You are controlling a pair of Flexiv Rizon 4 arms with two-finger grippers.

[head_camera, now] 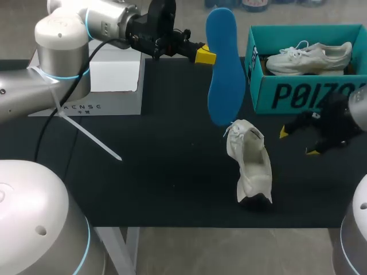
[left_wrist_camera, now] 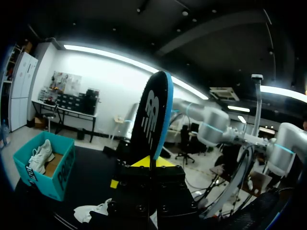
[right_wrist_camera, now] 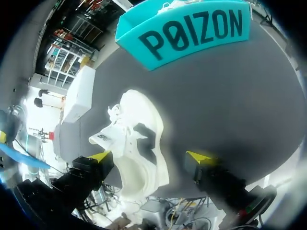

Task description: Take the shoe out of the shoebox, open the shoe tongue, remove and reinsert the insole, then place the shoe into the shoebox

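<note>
The black-topped table (head_camera: 143, 172) is seen from above and behind in the head view, which is aimed down and forward from well back. The left wrist view is taken close along the upheld blue foam insole (left_wrist_camera: 153, 115) and faces across the table toward the teal cardboard shoebox (left_wrist_camera: 64, 177). The right wrist view is set low and near the white lace-up shoe (right_wrist_camera: 144, 112). Both are shared by all three views

left arm (head_camera: 63, 51), 10 o'clock: showing silver-white rounded shells, blue ring, black cable hanging | left gripper (head_camera: 207, 55): showing black screwed housing, yellow tips | right arm (head_camera: 359, 104), 3 o'clock: showing white | right gripper (head_camera: 297, 142): showing black body, yellow tips
</note>
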